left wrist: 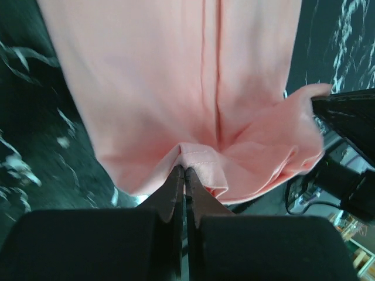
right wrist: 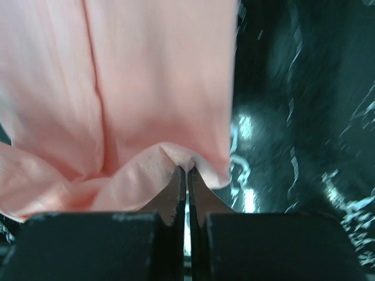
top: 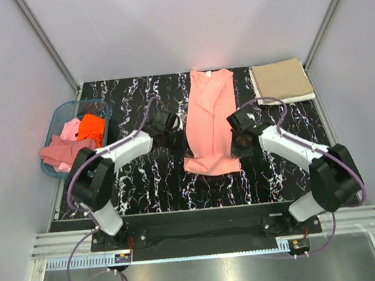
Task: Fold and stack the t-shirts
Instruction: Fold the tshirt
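A salmon-pink t-shirt (top: 209, 122) lies lengthwise in the middle of the black marbled table, folded to a narrow strip. My left gripper (top: 174, 132) is at its left edge, shut on a pinch of the pink fabric (left wrist: 196, 158). At the strip's right edge my right gripper (top: 242, 138) is shut on the hem (right wrist: 176, 155). A folded tan t-shirt (top: 281, 80) rests at the back right. Orange (top: 91, 128), light pink (top: 72, 129) and dusty rose (top: 62, 153) t-shirts lie crumpled in the basket at the left.
The translucent teal basket (top: 57, 119) stands at the table's left edge, with the dusty rose cloth spilling over its near rim. White walls with metal posts enclose the table on three sides. Both arms reach inward from the near edge.
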{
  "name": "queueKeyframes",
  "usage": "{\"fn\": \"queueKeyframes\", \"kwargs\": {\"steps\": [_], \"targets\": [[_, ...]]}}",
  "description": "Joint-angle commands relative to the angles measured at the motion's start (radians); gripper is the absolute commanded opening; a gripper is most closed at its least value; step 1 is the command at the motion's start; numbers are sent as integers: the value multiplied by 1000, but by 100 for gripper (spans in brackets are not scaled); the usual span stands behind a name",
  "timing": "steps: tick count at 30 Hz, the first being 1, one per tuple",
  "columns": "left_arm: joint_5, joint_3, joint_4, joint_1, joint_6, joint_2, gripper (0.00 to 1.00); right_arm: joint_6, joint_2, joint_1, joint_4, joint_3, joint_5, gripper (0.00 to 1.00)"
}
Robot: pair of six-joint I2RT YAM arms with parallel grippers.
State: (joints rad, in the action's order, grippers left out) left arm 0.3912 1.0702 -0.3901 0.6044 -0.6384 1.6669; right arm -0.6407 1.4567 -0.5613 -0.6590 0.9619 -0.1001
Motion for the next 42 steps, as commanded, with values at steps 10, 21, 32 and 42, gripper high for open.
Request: {"fn": "queueKeyframes", "kwargs": {"steps": [10,21,32,42], "targets": [[-2,401,54,-140,106,303,0,254,284,129,149,333,-131,0],[93,534,161,-219,97,424,0,288,427,182,197,508,-63,0],[106,775,117,-250,120,609,0,299,567,253,228,635,-10,0],[81,948,109,-278,69,757,0,302,674,324,236,719,30,0]]}}
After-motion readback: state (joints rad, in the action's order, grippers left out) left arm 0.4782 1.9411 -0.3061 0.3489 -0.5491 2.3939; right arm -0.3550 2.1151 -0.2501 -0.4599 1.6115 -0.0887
